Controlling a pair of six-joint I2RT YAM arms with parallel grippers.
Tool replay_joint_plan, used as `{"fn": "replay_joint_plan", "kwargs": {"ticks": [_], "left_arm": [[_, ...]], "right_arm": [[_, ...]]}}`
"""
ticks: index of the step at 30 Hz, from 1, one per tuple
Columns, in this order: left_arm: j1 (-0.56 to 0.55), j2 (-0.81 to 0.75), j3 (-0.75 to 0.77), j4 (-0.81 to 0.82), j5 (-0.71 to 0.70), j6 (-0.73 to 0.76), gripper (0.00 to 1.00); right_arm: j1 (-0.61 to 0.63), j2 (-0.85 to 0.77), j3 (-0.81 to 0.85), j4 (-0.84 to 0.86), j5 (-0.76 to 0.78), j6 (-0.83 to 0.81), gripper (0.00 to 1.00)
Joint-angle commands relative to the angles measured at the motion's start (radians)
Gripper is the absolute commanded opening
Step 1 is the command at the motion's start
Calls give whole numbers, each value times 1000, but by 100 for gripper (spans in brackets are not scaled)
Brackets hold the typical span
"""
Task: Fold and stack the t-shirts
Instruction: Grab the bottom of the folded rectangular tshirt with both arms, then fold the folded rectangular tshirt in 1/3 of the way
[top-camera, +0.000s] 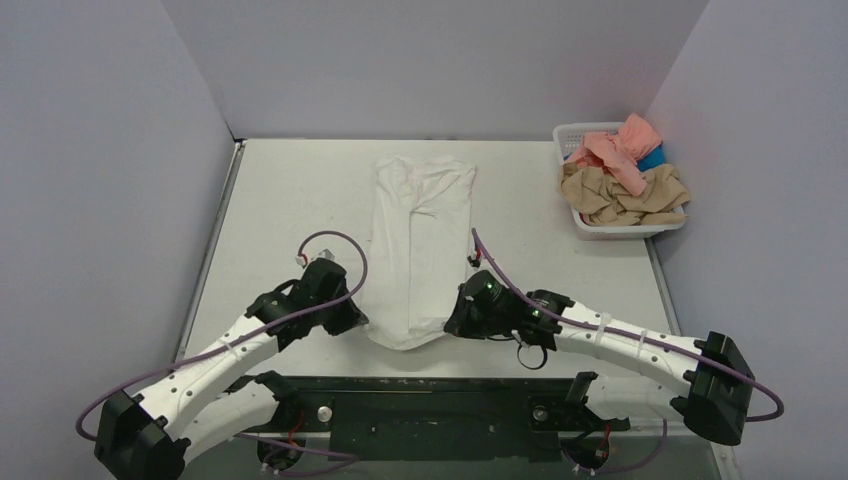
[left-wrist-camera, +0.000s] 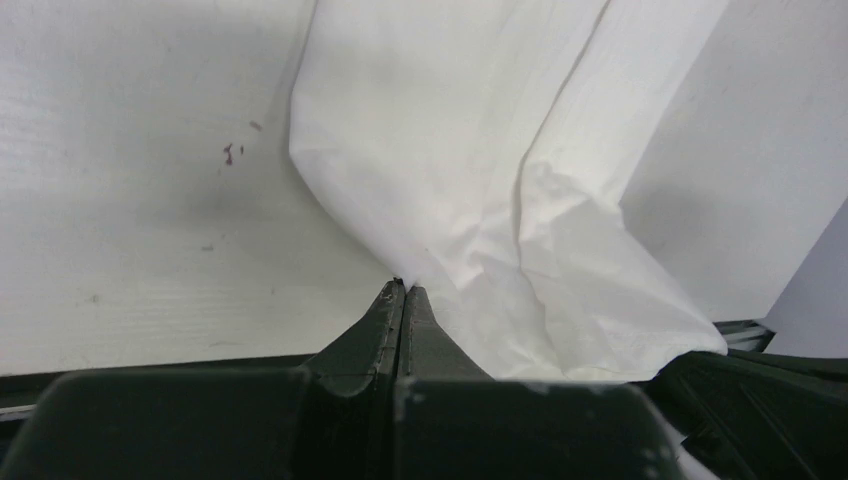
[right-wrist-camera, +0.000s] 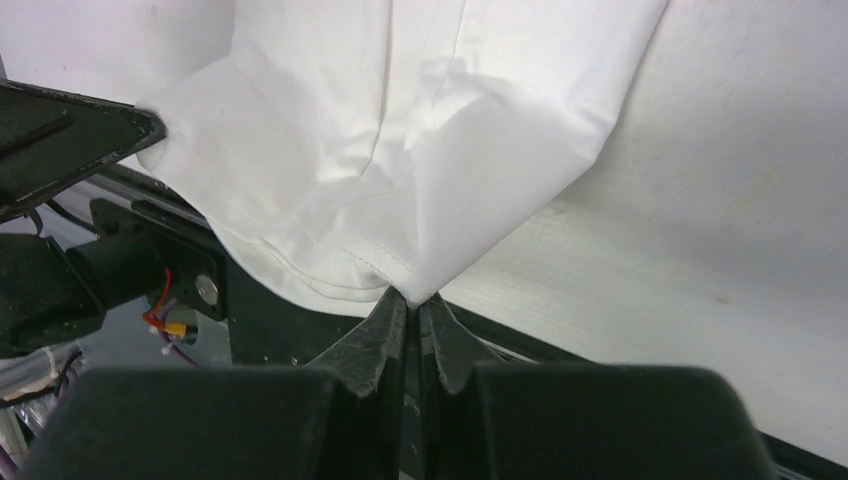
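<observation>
A white t-shirt (top-camera: 415, 240) lies as a long narrow strip down the middle of the table, its print hidden. My left gripper (top-camera: 358, 322) is shut on the strip's near left corner (left-wrist-camera: 430, 265). My right gripper (top-camera: 450, 322) is shut on its near right corner (right-wrist-camera: 420, 280). The near end of the cloth hangs lifted between the two grippers. The white cloth fills the upper part of both wrist views (left-wrist-camera: 470, 150) (right-wrist-camera: 400, 130). Salmon-pink (top-camera: 620, 150), tan (top-camera: 620, 195) and blue (top-camera: 653, 158) t-shirts are heaped in the basket.
A white lattice basket (top-camera: 578, 135) stands at the far right corner of the table (top-camera: 280, 220). Grey walls close in the left, back and right sides. A dark base rail (top-camera: 430, 395) runs along the near edge.
</observation>
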Motion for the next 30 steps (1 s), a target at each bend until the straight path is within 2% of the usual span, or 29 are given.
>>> {"fn": "replay_joint_plan", "kwargs": {"ticks": [1,6,11,17,30], "left_arm": [[109,106,140,140,-22,83,0],[233,240,271,230,19,146,0],[291,422,380,296,38,200,0],[344,606,522,350,88,234,0],[389,914,770,339,121,297,0]], "right_arm": [[-121,35,120,-91,-45,-144,0],[-289,151,264,-94,-105,-245,0],[-393,275,402,-90,-146,-321,0],[-517,391,488,-67,-227,-370,0],[-639,631,657,-34,-347,-430,0]]}}
